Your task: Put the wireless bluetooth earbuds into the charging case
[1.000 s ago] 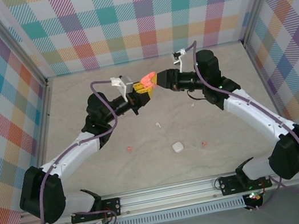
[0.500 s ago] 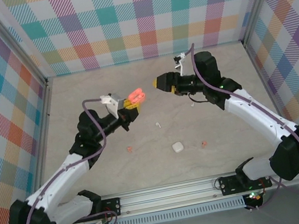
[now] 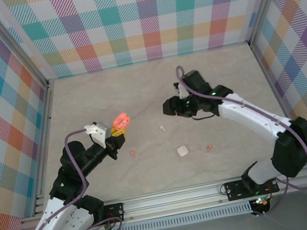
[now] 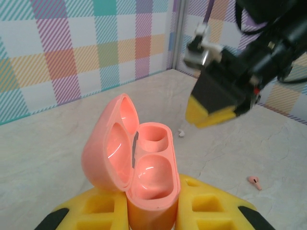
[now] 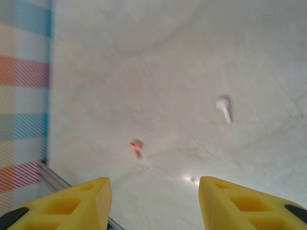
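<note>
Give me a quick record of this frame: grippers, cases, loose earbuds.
left gripper: shut on pink case
pink case: lid open, both wells empty
right gripper: open, holding nothing
white earbud: loose on table
pink earbuds: two loose, one left of white case, one right of it
white case: on table

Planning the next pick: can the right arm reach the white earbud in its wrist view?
Likely yes: the right pincer is open and empty, and the white earbud lies on bare table just ahead of it, nothing between.
</note>
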Controlling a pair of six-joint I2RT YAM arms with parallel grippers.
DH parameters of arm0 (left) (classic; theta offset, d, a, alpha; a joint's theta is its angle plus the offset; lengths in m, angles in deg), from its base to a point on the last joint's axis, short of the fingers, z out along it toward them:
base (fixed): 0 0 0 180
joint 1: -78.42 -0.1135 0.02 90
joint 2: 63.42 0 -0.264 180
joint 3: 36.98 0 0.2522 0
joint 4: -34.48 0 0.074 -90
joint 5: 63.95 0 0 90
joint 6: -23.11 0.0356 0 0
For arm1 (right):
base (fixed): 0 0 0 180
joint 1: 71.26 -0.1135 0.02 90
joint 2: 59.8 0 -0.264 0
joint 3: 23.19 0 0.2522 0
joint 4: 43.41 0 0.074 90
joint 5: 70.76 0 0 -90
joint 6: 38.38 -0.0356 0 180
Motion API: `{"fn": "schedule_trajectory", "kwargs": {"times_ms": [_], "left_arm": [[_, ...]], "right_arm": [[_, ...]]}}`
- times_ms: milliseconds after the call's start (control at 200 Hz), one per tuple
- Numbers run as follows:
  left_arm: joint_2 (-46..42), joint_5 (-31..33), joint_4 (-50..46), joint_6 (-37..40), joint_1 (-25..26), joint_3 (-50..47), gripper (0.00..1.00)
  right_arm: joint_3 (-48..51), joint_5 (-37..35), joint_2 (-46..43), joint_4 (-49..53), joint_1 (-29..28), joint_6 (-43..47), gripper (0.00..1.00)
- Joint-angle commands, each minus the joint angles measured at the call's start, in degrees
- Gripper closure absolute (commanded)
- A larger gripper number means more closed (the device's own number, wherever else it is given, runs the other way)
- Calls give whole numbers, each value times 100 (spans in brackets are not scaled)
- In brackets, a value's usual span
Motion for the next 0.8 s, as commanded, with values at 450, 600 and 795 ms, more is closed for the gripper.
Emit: {"fn": "schedule_trajectory", "kwargs": {"times_ms": [450, 600, 795], "left_arm": [[-2083, 1246, -2501, -282, -46, 576, 84], [-2344, 1396, -2787, -319, -43, 667, 83], [-2377, 1472, -2964, -214, -43, 767, 83]], "right_arm": [[-2397, -1205, 3149, 526, -2129, -9, 62], [-3232, -1639, 3805, 1224, -2354, -9, 63], [-3955, -1887, 4417, 1879, -2530, 39, 59]]}}
